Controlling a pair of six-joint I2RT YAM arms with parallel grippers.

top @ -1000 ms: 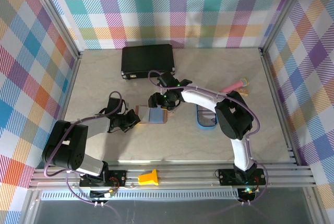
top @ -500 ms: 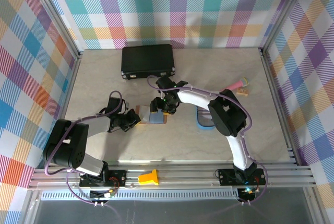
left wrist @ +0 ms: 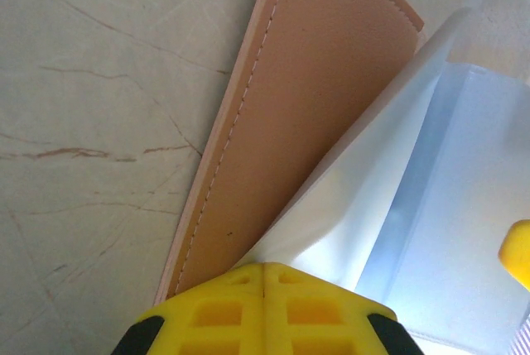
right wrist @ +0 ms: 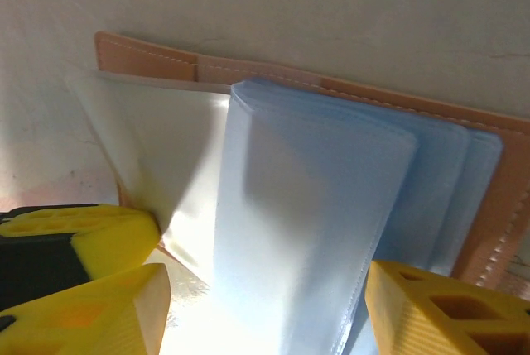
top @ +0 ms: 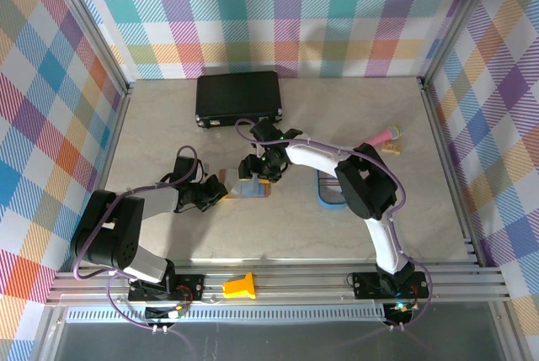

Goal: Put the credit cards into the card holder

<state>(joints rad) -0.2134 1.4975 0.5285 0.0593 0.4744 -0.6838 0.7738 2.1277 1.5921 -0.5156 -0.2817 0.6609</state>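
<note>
The holder (top: 246,188) is lying open near the middle of the worktop (top: 160,134), between the two grippers, with its tan leather cover spreading flat and its pale and bluish inner sleeves lifting up from it. The left gripper (top: 216,195) is reaching in from the left at the holder's left edge; in its wrist view its yellow jaws (left wrist: 265,293) are pressing fully together on the lower edge of a pale, translucent flap, which is rising out of them beside the stitched leather panel (left wrist: 306,98). The right gripper (top: 255,174) is hanging over the holder's far side, pointing down at it. In its wrist view the right gripper (right wrist: 265,289) is standing partly open, one yellow finger on each side of the stack of bluish sleeves (right wrist: 306,206); whether it is pinching them I cannot tell. A black case (top: 238,98) is lying at the back of the worktop, and a blue tray (top: 323,199) is sitting right of the holder, partly under the right arm.
</note>
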